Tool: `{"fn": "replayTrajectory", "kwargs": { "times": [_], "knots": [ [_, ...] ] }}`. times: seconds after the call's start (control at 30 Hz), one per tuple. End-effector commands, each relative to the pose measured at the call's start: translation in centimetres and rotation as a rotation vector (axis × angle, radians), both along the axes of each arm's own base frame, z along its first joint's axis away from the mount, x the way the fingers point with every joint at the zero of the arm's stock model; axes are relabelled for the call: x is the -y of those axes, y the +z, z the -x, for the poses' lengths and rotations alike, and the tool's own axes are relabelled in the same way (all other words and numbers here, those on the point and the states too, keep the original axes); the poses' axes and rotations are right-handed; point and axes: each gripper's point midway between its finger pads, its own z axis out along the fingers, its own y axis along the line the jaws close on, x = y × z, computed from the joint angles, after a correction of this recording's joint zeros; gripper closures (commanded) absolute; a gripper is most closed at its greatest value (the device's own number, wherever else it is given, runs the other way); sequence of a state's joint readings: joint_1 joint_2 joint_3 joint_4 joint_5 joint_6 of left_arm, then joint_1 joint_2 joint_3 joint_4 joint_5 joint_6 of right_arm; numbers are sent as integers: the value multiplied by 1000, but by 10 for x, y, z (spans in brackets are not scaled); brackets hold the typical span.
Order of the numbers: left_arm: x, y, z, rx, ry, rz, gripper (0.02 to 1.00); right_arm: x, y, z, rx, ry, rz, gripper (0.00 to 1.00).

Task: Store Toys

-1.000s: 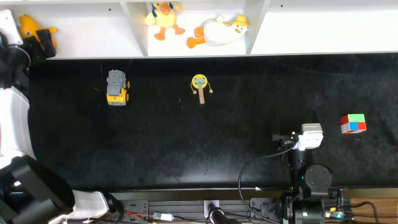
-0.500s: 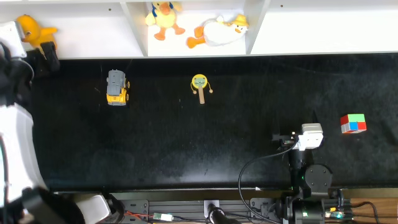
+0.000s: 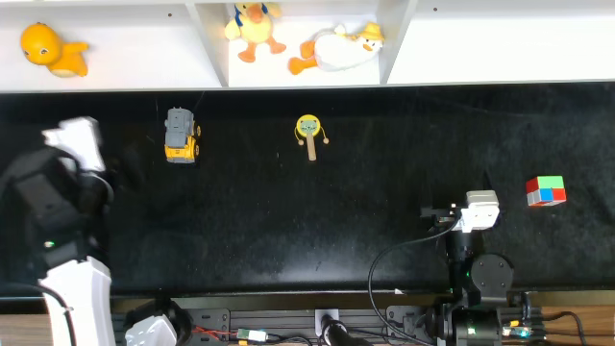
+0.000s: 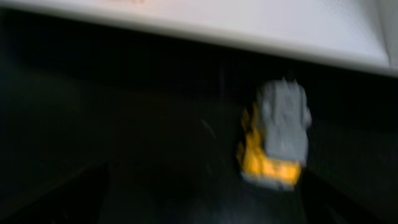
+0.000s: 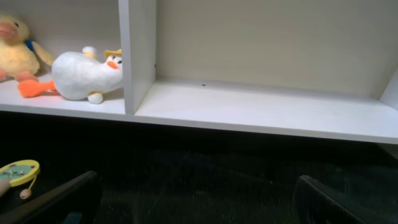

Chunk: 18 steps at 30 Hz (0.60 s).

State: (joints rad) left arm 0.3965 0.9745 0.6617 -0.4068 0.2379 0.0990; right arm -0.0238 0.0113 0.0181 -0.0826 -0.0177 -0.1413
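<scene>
A grey-and-yellow toy truck (image 3: 180,135) stands on the black table, and in the left wrist view the truck (image 4: 277,134) lies just ahead of my open, empty left gripper (image 4: 205,171). The left arm (image 3: 72,154) sits left of the truck. An orange duck (image 3: 53,48) rests in the left shelf compartment. A small green rattle (image 3: 308,130) lies mid-table and a coloured cube (image 3: 545,190) at the right. My right gripper (image 3: 434,213) stands open and empty near the front, facing the shelf (image 5: 249,109).
A yellow duck plush (image 3: 254,24) and a white goose plush (image 3: 336,46) lie in the middle compartment. The white shelf unit (image 3: 404,43) runs along the table's back edge, and its right compartment holds nothing. Cables hang along the front edge.
The left arm has drawn back from the left shelf compartment toward the table front, leaving the orange duck on the shelf. The right arm has not moved.
</scene>
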Motion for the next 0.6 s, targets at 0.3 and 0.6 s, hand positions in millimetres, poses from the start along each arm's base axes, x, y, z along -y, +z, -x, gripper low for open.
{"fn": "replayTrajectory", "kwargs": {
  "times": [0.3,0.6],
  "knots": [
    [68,-51,1,-182,-196,82,20,0,-4,0,-2,-5,-7,5],
    [73,-72,-28,-245,-243,76,45,0,-4,0,-2,-5,-7,5]
  ]
}}
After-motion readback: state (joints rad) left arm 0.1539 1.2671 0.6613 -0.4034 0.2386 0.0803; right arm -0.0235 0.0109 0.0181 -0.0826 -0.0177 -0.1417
